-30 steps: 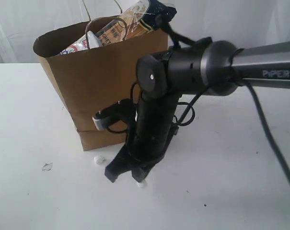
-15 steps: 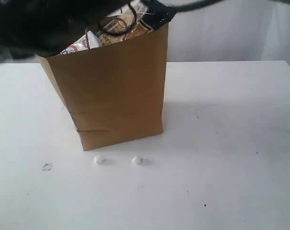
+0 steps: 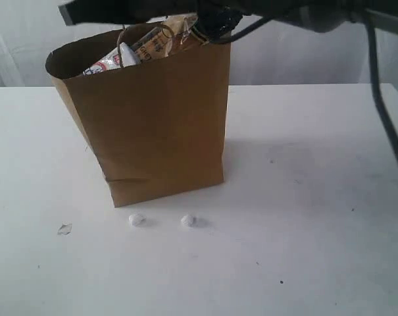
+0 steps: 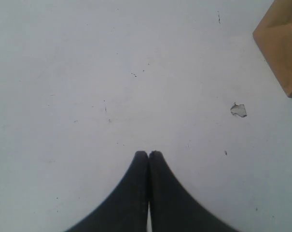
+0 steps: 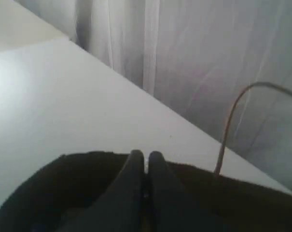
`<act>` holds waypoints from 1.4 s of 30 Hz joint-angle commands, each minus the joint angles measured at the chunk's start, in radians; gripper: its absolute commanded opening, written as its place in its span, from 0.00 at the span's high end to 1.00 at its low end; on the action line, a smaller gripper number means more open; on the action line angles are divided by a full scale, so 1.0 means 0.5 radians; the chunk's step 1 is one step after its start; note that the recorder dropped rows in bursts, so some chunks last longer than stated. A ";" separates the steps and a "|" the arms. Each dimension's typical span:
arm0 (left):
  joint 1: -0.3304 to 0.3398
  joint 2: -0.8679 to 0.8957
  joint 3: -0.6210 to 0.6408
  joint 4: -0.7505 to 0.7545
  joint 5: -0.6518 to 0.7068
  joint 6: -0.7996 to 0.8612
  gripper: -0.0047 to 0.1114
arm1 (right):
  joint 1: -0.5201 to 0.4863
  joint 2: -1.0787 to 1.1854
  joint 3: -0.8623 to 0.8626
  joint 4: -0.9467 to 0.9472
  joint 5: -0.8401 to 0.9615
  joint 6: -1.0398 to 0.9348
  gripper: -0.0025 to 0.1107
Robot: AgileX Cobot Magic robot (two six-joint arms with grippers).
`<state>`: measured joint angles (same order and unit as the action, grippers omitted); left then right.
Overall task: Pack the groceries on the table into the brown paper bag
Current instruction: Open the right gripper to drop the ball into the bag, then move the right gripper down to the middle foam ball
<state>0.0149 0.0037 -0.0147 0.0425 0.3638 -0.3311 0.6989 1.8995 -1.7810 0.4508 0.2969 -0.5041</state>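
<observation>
The brown paper bag (image 3: 156, 118) stands upright in the middle of the table (image 3: 304, 197). Groceries poke out of its top: the spaghetti packet (image 3: 180, 27) leans toward the right corner, with printed packs (image 3: 120, 58) beside it; the jars and bottle are hidden. My right arm (image 3: 139, 8) stretches across the top of the exterior view above the bag. In the right wrist view my right gripper (image 5: 146, 155) is shut with nothing visible in it, over the bag's dark mouth, a paper handle (image 5: 230, 121) beside it. My left gripper (image 4: 148, 154) is shut and empty above bare table, the bag's corner (image 4: 283, 43) off to one side.
Two small white lumps (image 3: 137, 219) (image 3: 188, 221) lie on the table just in front of the bag. A small torn scrap (image 3: 64, 229) (image 4: 238, 110) lies left of them. A pale curtain (image 5: 208, 58) hangs behind the table's far edge.
My right arm has lifted from the table in front of the bag and swung up over the bag's top. The spot it covered, where the right white lump lies, now shows. The bag has not moved.
</observation>
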 commanded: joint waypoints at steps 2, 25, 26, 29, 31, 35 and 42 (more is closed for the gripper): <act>-0.010 -0.007 0.029 -0.016 0.049 -0.011 0.96 | -0.021 0.055 0.002 -0.010 0.104 0.028 0.97; -0.010 -0.007 0.029 -0.016 0.049 -0.011 0.96 | -0.026 -0.287 0.002 -1.026 0.888 0.455 0.98; -0.010 -0.007 0.029 -0.016 0.049 -0.011 0.96 | -0.026 -0.301 0.002 -1.232 1.000 0.603 0.98; -0.010 -0.007 0.029 -0.016 0.049 -0.011 0.96 | -0.026 -0.332 0.019 -1.807 1.287 1.053 0.98; -0.010 -0.007 0.029 -0.016 0.049 -0.011 0.96 | -0.026 -0.354 0.045 -2.094 1.416 1.301 0.98; -0.010 -0.007 0.029 -0.016 0.049 -0.011 0.96 | -0.112 -0.481 0.241 -2.128 1.435 1.501 0.98; -0.010 -0.007 0.029 -0.016 0.049 -0.011 0.96 | -0.425 -0.878 1.001 -1.609 1.224 1.378 0.98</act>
<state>0.0149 0.0037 -0.0147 0.0425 0.3638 -0.3311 0.5306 1.5262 -1.3822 -0.4838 0.9582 0.2353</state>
